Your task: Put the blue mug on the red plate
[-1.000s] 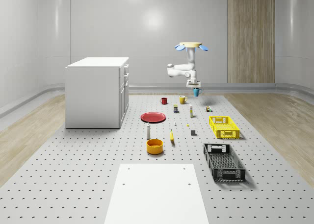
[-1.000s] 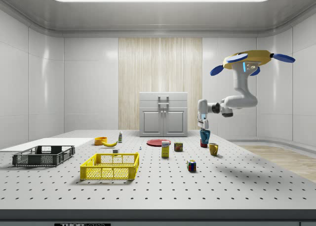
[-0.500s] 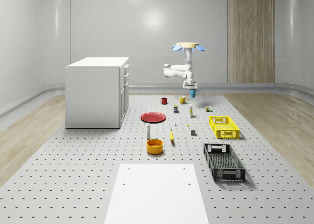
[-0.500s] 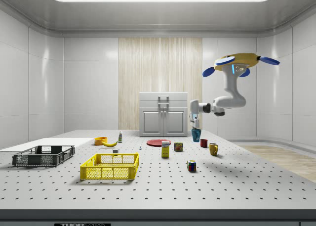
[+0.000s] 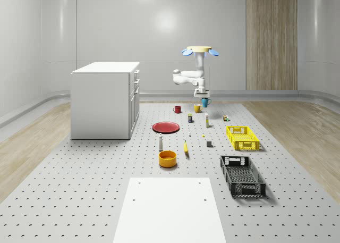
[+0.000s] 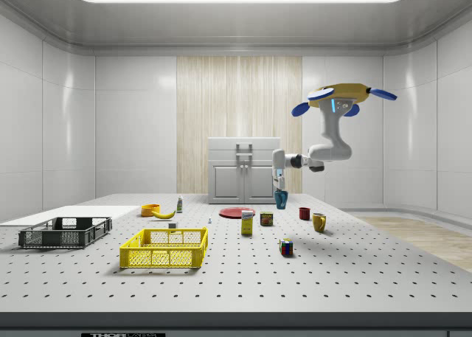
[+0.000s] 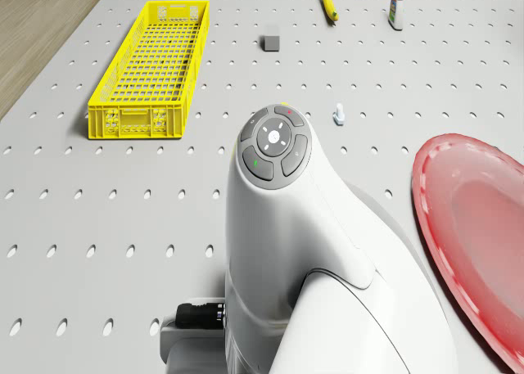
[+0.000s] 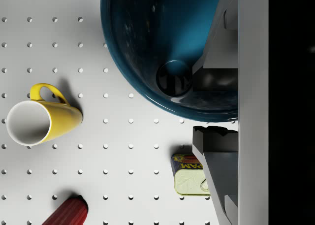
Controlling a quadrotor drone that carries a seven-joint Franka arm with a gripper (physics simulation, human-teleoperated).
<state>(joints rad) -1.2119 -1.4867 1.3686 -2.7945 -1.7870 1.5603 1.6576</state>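
Observation:
The blue mug (image 5: 204,101) hangs in the air at the far end of the table, with my gripper (image 5: 203,95) shut on its rim. In the wrist view one finger (image 8: 221,48) reaches inside the blue mug (image 8: 157,48) and the other (image 8: 216,161) lies outside it. The red plate (image 5: 166,127) lies flat on the table, nearer the camera and toward the whole-scene view's left of the mug. In the side view the blue mug (image 6: 281,198) hangs a little to the right of the red plate (image 6: 237,212). The drone (image 5: 197,50) hovers above the yellow mug's area.
A yellow mug (image 5: 197,108) and a red mug (image 5: 177,109) stand under and beside the carried mug, with a can (image 8: 189,175) close by. A yellow basket (image 7: 151,69), a black basket (image 5: 242,175), a banana (image 5: 186,147), an orange bowl (image 5: 167,158) and a white cabinet (image 5: 105,99) are further off.
The drone, arm and held blue mug have shifted steadily toward the whole-scene view's left, closer to the red plate. The things on the table have not moved.

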